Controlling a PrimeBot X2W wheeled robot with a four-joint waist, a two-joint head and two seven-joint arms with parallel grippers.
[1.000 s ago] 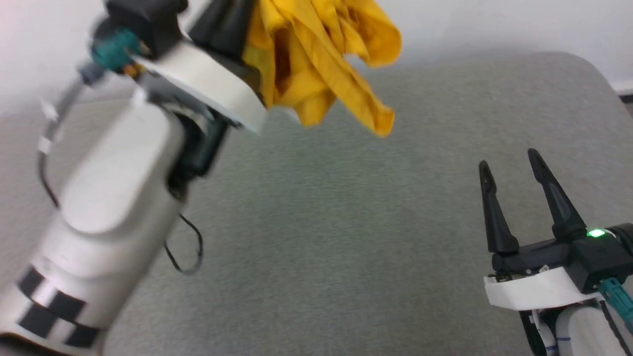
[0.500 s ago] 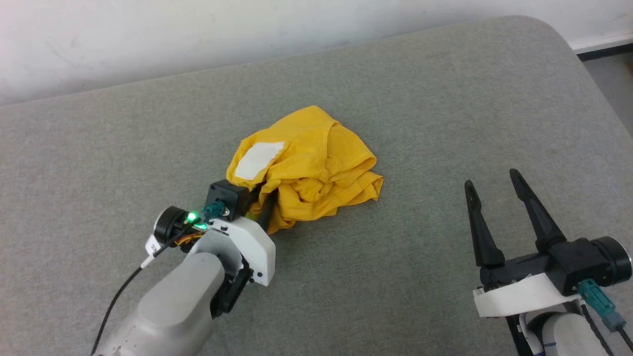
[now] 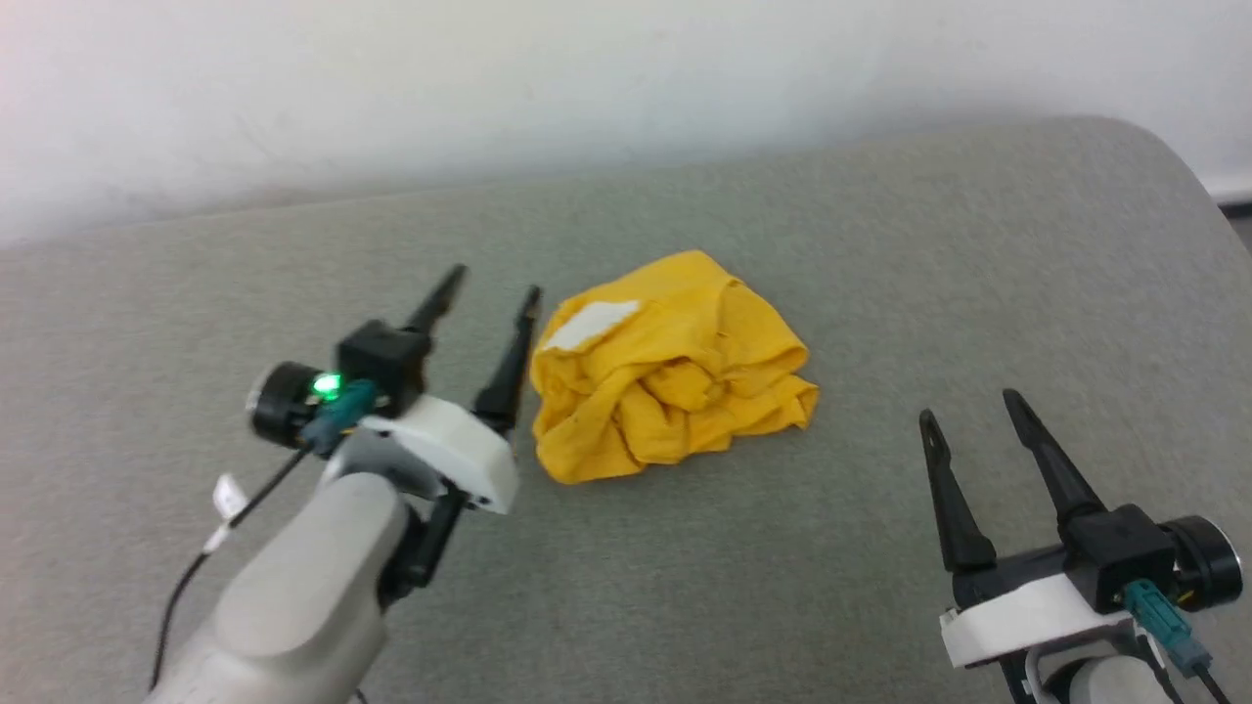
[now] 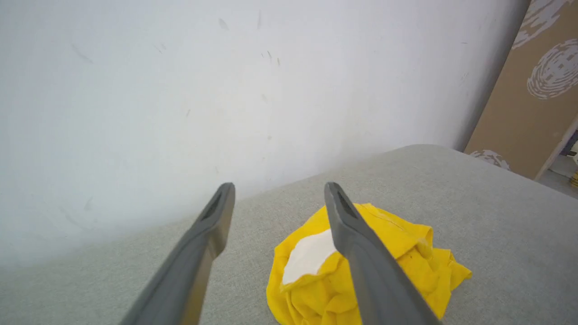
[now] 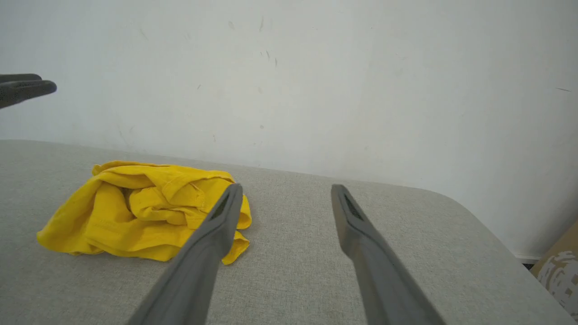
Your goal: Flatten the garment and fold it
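Note:
The garment lies crumpled in a mustard-yellow heap on the grey cushion, a white patch showing at its upper left. My left gripper stands open just left of the heap, lifted off the fabric with nothing between its fingers. In the left wrist view the garment sits behind the right finger of the left gripper. My right gripper is open at the lower right, well apart from the heap. The right wrist view has the garment left of the right gripper.
The grey padded surface ends at a white wall behind and rounds off at the far right corner. A brown patterned panel stands beyond that corner. The left gripper's fingertips reach into the right wrist view at far left.
The left gripper held the garment high, brought it down onto the cushion, then opened and drew back left. The garment now rests in a heap. The head camera shifted too.

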